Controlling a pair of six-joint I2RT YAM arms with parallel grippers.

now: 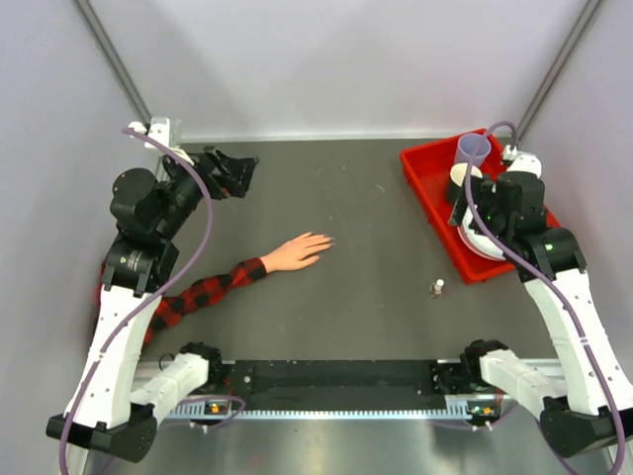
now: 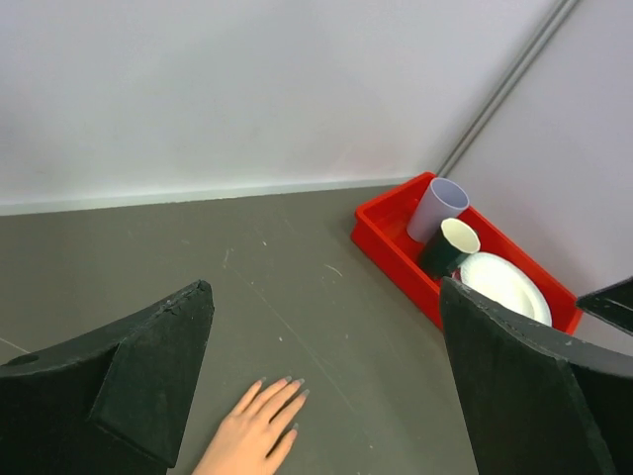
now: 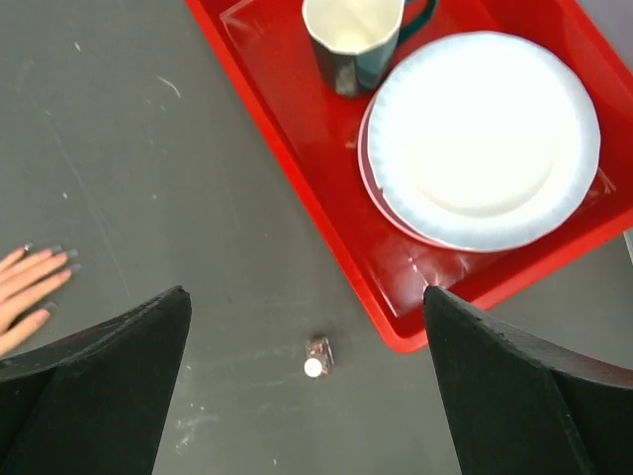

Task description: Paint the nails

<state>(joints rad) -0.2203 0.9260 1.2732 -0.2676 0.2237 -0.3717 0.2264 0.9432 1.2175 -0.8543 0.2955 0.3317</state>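
Note:
A peach mannequin hand (image 1: 295, 253) lies palm down on the dark table, its plaid sleeve (image 1: 198, 294) running to the near left. Its nails (image 1: 326, 240) point right; in the left wrist view the nails (image 2: 287, 384) look greyish. A small nail polish bottle (image 1: 436, 288) stands alone to the right of the hand. My left gripper (image 2: 324, 287) hovers open at the far left, well back from the hand (image 2: 247, 435). My right gripper (image 3: 305, 292) hangs open high over the tray's near edge, with the bottle (image 3: 317, 357) far below between its fingers.
A red tray (image 1: 425, 188) at the far right holds a lilac cup (image 2: 435, 206), a dark mug (image 3: 351, 40) and a white plate (image 3: 485, 139). White walls close in the back and both sides.

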